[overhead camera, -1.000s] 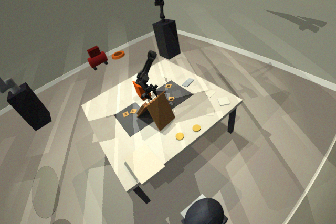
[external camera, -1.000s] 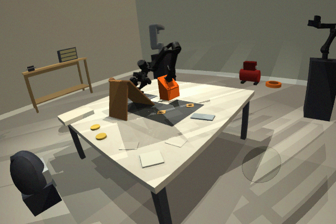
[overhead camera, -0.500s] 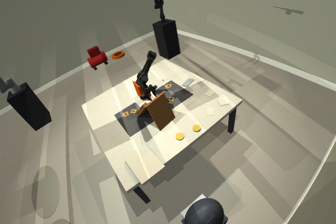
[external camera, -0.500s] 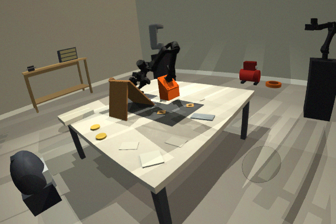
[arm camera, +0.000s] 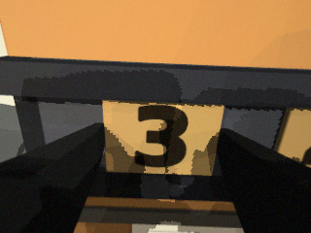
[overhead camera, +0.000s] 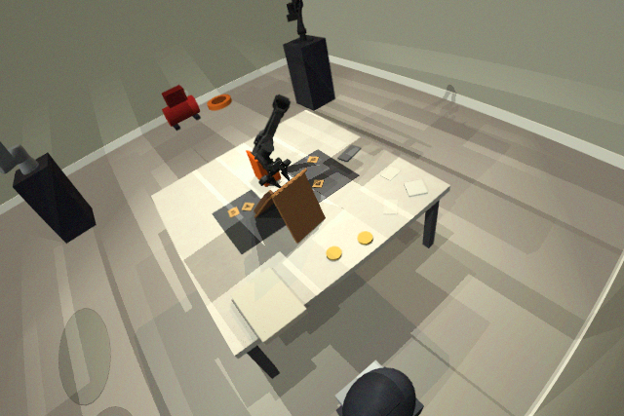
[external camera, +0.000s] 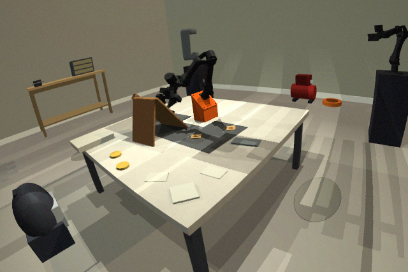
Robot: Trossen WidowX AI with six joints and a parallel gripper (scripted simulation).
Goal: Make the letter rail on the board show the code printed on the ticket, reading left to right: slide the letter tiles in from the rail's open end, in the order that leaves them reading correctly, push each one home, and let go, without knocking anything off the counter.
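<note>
My gripper (overhead camera: 283,179) (external camera: 169,102) (arm camera: 161,134) is shut on the tile marked 3 (arm camera: 119,118), which stands upright and readable in the dark rail (arm camera: 253,80). The fingers are at its left and right sides in the wrist view. Part of another tile (arm camera: 297,133) shows further right in the rail, with a gap between the two; its mark is cut off. The brown board (overhead camera: 299,205) (external camera: 143,120) shows its back in the top and exterior views. Loose tiles lie on the table: two at left (overhead camera: 233,211) (overhead camera: 247,207) and two at right (overhead camera: 313,159) (overhead camera: 318,183). No ticket code is readable.
Dark mats (overhead camera: 242,240) (external camera: 210,145) lie under the loose tiles. The orange arm base (external camera: 206,114) stands behind the board. Yellow discs (overhead camera: 365,238) (overhead camera: 333,252), a grey slab (overhead camera: 349,153) (external camera: 246,141) and a pale block (overhead camera: 415,187) (external camera: 183,192) lie on the table (overhead camera: 175,200).
</note>
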